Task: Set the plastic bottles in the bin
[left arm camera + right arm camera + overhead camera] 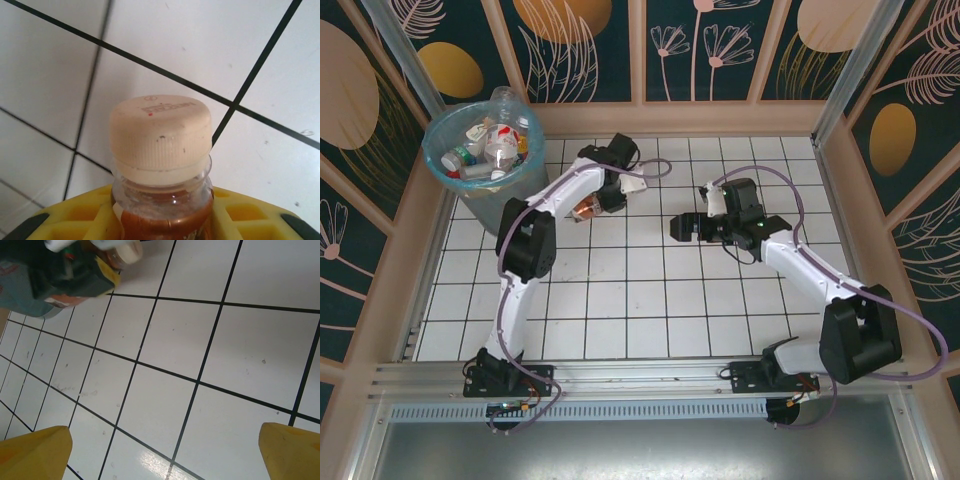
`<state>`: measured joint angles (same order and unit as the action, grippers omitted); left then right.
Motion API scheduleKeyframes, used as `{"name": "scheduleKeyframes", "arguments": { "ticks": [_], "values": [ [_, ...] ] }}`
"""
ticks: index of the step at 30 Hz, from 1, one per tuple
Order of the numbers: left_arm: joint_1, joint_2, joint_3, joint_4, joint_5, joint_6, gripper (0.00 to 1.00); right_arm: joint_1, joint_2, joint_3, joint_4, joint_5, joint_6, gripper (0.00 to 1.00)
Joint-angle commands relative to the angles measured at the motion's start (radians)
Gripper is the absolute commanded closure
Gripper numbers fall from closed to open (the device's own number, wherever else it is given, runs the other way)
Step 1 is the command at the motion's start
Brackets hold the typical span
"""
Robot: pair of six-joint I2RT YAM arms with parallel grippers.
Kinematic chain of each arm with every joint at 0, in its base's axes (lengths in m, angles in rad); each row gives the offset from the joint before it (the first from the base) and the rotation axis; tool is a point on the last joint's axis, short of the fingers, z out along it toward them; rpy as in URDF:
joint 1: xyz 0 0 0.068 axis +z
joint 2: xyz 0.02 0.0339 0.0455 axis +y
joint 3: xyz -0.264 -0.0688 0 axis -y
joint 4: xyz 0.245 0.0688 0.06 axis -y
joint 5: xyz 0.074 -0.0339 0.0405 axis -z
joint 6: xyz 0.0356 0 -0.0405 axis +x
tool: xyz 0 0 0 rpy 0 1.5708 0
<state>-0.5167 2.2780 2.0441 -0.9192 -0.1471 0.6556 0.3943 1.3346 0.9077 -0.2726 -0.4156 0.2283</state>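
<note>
Mostly bare, the white tiled table with black grid lines [650, 300] leaves open room between the 2 arms and across its near half; a pale wooden rim [425, 240] bounds it. At the far-left corner stands the round grey bin lined with pale-blue plastic [430, 150], with crushed plastic bottles [485, 150] piled inside. The left gripper [588, 208] is closed on 1 small clear bottle with a cream cap and amber contents [160, 135], yellow fingers [70, 217] pressing both sides. The bottle's lower body is cut off and its label is unreadable. The right gripper [162, 455] hangs spread wide over bare tiles, holding nothing.
</note>
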Motion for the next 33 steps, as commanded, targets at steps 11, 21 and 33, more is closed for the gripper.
{"name": "scheduleKeyframes", "arguments": {
  "ticks": [11, 21, 33],
  "values": [
    [-0.030, -0.393, 0.079, 0.190, 0.254, -0.391, 0.79, 0.045, -0.125, 0.095, -0.023, 0.079, 0.024, 0.07],
    [-0.012, -0.623, 0.013, 0.362, 0.224, -0.542, 0.92, 0.140, -0.113, 0.105, 0.034, 0.128, 0.042, 0.08],
    [0.239, -0.744, -0.002, 0.413, -0.041, -0.626, 1.00, 0.242, -0.025, 0.168, 0.101, 0.102, 0.062, 0.08]
  ]
}}
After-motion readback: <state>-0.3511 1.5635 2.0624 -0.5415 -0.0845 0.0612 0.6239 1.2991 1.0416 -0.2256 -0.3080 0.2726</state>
